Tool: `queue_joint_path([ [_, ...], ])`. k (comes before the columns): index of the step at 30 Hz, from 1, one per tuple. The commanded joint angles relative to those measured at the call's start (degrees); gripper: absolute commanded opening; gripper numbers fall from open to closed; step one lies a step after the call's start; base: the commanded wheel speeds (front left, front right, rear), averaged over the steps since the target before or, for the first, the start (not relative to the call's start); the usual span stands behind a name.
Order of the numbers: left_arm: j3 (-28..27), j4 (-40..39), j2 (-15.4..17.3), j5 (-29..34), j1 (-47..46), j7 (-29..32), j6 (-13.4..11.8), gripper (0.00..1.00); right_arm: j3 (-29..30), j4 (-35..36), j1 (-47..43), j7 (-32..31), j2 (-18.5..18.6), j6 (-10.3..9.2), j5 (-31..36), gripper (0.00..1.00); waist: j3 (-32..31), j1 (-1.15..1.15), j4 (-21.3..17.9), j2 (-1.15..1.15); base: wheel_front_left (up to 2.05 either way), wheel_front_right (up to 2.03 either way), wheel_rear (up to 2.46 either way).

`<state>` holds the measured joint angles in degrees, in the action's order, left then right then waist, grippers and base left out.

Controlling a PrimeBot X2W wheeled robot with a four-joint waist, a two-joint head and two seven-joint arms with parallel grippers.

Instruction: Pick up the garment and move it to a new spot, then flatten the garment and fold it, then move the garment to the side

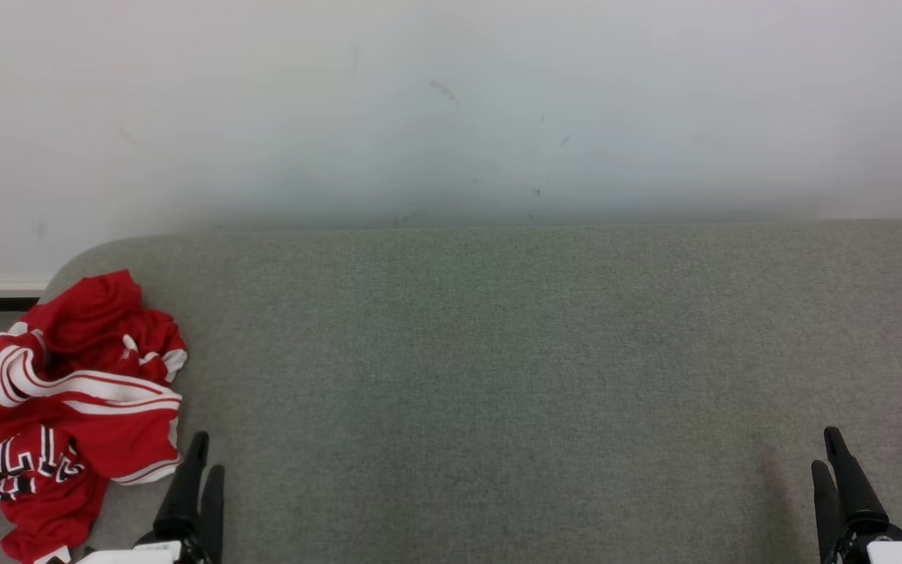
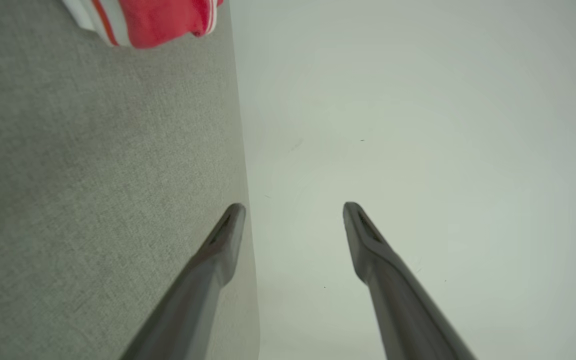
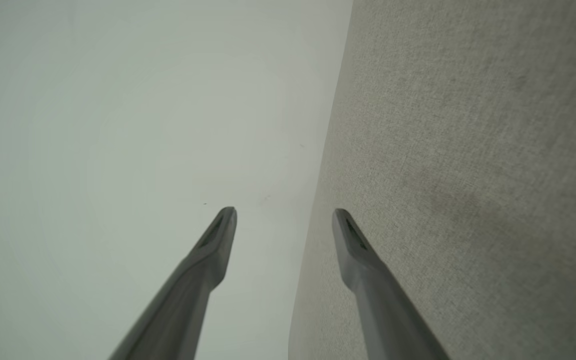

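Crumpled red, white-striped jersey garment [image 1: 67,392], lower left on the grey woven surface [image 1: 498,352] beside the left gripper [image 1: 208,452], which, like the right gripper [image 1: 824,447], stands spread and empty; a raised central fold seems the surest pinch.

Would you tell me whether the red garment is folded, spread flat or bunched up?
Bunched up: the red garment lies in a crumpled heap at the left end of the grey surface, stripes twisted.

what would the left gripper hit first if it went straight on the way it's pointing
Likely the pale wall; the left gripper, open, points over the grey surface toward it with nothing between. The red garment lies off to one side. Depth is unclear.
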<state>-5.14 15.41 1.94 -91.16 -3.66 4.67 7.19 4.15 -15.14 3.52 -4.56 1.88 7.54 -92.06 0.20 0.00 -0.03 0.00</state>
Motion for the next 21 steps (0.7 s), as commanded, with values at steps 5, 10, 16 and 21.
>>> queue_joint_path([
  [5,0.46,-2.8,0.42,2.53,-1.27,-1.93,0.13,1.0,-1.57,2.47,1.45,1.82,0.47,-0.01,2.16,1.0,0.0,0.0,-0.07,0.0,0.0,0.0,0.0],
  [10,0.46,-3.58,0.47,5.69,-1.21,-3.23,0.15,1.0,-2.23,3.44,1.51,3.1,0.53,-0.01,4.12,1.0,-0.02,0.0,-0.15,0.0,0.0,0.0,0.0],
  [16,0.93,-5.18,0.53,11.6,-1.24,-4.7,0.17,1.0,-3.69,4.51,1.79,4.57,0.59,-0.02,9.23,1.0,-0.04,0.0,-0.23,0.0,0.0,0.0,0.0],
  [21,1.4,-6.24,0.58,17.9,-1.03,-5.86,0.19,1.0,-5.24,5.44,1.93,5.73,0.64,-0.02,14.97,1.0,-0.01,0.0,-0.32,0.0,0.0,0.0,0.0],
])
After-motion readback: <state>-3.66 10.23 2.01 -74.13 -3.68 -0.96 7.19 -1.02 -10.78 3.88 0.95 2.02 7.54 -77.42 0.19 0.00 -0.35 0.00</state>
